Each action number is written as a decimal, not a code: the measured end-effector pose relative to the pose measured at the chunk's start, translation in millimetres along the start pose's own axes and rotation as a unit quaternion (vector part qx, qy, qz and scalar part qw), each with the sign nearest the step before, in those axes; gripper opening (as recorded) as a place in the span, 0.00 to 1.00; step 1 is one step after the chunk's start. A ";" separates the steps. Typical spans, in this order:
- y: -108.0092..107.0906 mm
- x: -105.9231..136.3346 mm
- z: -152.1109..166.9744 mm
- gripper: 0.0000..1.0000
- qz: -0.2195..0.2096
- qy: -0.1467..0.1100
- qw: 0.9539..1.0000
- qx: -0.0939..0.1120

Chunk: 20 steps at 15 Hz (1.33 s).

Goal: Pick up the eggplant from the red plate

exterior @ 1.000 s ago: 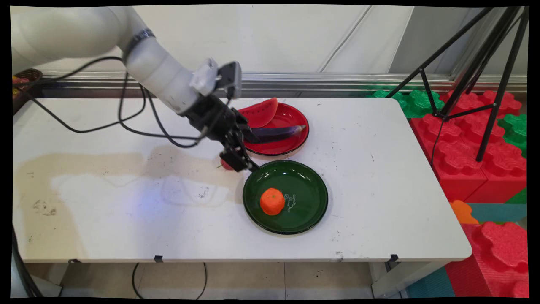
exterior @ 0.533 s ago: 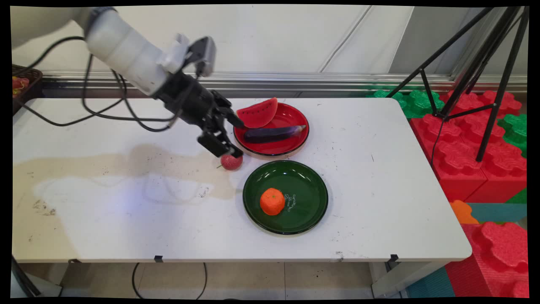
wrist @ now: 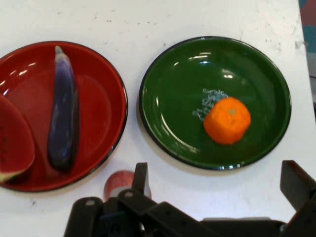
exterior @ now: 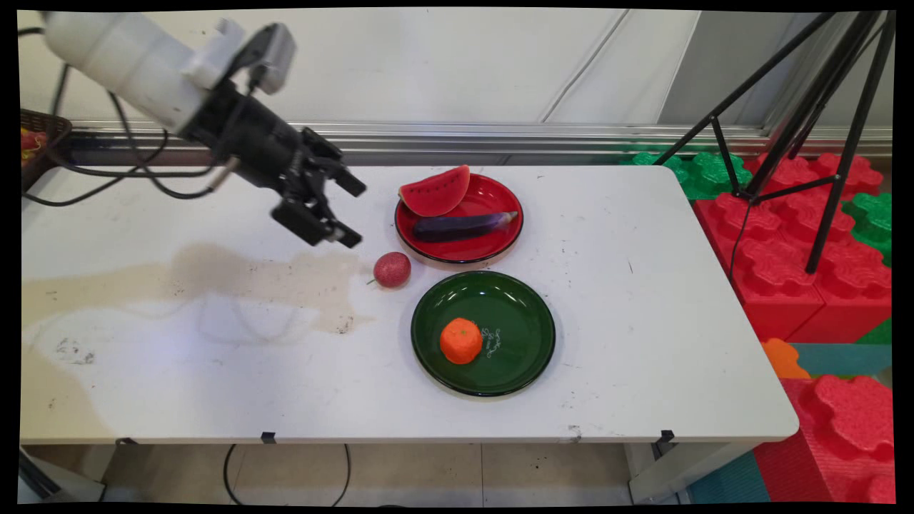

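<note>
White bench (exterior: 643, 300) below; my jaws apart, empty, hovering left of red fruit (exterior: 392, 269), itself beside red plate (exterior: 493, 246).

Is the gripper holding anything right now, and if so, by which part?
Nothing is held. The black two-finger gripper is open and empty, raised above the white table; the small round red fruit lies apart from it on the tabletop.

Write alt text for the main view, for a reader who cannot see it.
A robot arm's open black gripper hangs empty above a white table, just left of a small red fruit. Beside the fruit, a red plate holds a watermelon slice and an eggplant; a green plate holds an orange.
</note>
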 end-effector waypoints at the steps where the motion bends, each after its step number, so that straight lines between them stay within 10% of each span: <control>1: 0.3 -3.9 -8.1 1.00 0.000 0.000 1.000 0.001; 20: -13.5 -32.2 -79.6 1.00 -0.035 0.013 0.998 0.047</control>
